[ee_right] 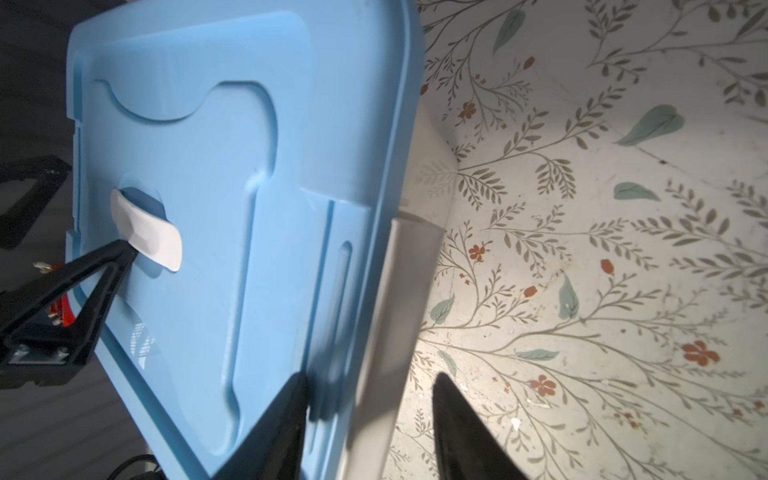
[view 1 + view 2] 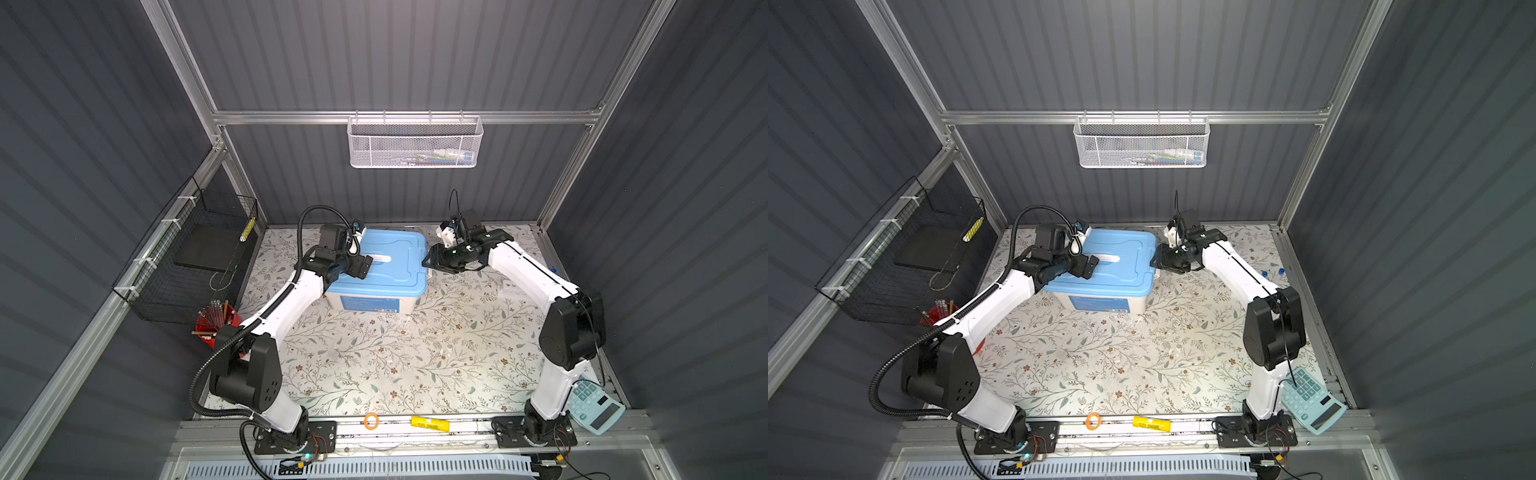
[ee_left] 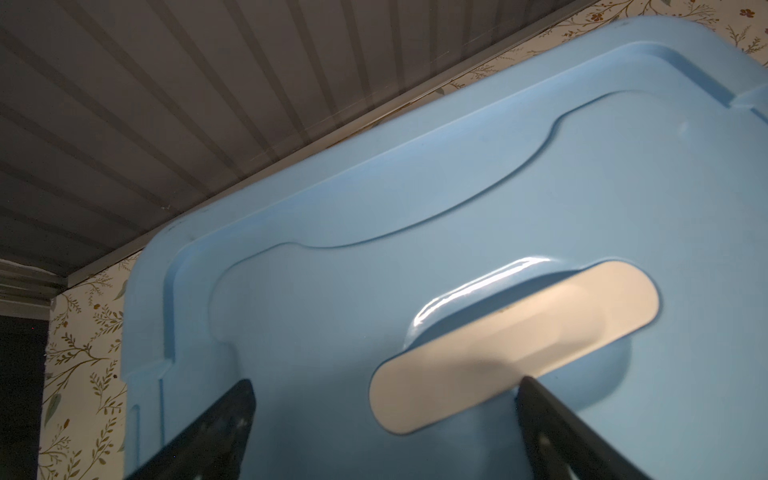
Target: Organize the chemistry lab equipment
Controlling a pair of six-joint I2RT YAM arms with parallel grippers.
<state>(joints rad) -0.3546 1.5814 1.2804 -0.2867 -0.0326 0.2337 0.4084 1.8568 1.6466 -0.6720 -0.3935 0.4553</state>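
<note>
Top view: white holed rack (image 2: 509, 286) near blue-lidded box (image 2: 399, 275); L hand (image 2: 365, 266) splayed wide, R hand (image 2: 427, 261) half-splayed, both empty.

White rack (image 2: 508, 286) mostly behind right arm (image 2: 528, 266)

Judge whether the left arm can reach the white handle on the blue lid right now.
Probably yes: the left gripper hangs open over the blue lid, one finger already at the white handle, and nothing lies between them.

We log left arm (image 2: 291, 299), right arm (image 2: 528, 266): white shells, black joints | ribbed black conduit (image 2: 192, 388), 8 o'clock | left gripper (image 3: 385, 381) black.
</note>
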